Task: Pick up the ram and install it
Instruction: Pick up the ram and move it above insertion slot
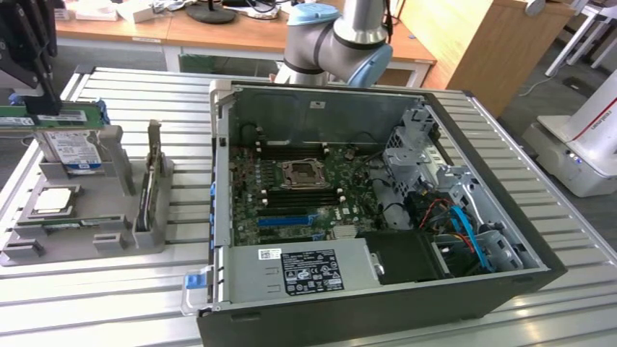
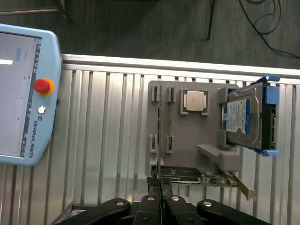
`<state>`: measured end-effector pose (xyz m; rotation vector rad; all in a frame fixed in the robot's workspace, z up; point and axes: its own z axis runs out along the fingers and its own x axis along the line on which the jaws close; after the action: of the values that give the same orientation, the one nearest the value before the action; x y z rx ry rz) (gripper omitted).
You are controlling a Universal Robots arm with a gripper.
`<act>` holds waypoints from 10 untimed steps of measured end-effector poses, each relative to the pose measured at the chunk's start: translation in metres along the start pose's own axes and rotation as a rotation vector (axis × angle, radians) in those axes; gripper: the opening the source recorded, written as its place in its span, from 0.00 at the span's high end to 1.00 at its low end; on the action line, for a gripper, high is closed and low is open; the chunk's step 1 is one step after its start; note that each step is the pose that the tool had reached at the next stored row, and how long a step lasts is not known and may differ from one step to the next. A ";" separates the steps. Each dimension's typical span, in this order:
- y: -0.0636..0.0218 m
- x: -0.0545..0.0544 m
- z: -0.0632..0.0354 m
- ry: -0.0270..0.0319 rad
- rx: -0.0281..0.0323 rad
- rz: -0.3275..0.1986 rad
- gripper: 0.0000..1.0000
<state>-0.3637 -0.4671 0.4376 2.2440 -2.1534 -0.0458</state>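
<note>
Pincer (image 2: 160, 199) tight on the ram (image 1: 72, 116)

Table (image 1: 115, 303): ribbed bare metal, satin sheen. Holder (image 2: 187, 136): matt grey plastic. Ram (image 1: 75, 117): green circuit board, matt. Processor chip (image 2: 194, 101): brushed silver metal. Hard drive (image 2: 239, 117): glossy label.

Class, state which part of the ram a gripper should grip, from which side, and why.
Pinch the ram across its two flat faces, mid-length on its upper long edge, from above. It is a thin strip on edge; only the faces offer flats. The gripper is shut on it so.
</note>
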 end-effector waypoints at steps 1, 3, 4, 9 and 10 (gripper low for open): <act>-0.0009 0.000 0.0000 0.0000 0.0000 0.000 0.88; -0.0028 0.000 -0.0001 0.0000 0.0001 0.000 0.88; -0.0038 0.000 -0.0001 0.0000 0.0001 0.000 0.88; -0.0102 0.000 -0.0005 0.0000 0.0000 0.000 0.88; -0.0116 0.001 -0.0005 0.0000 0.0000 0.000 0.88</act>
<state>-0.3521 -0.4672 0.4376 2.2440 -2.1533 -0.0459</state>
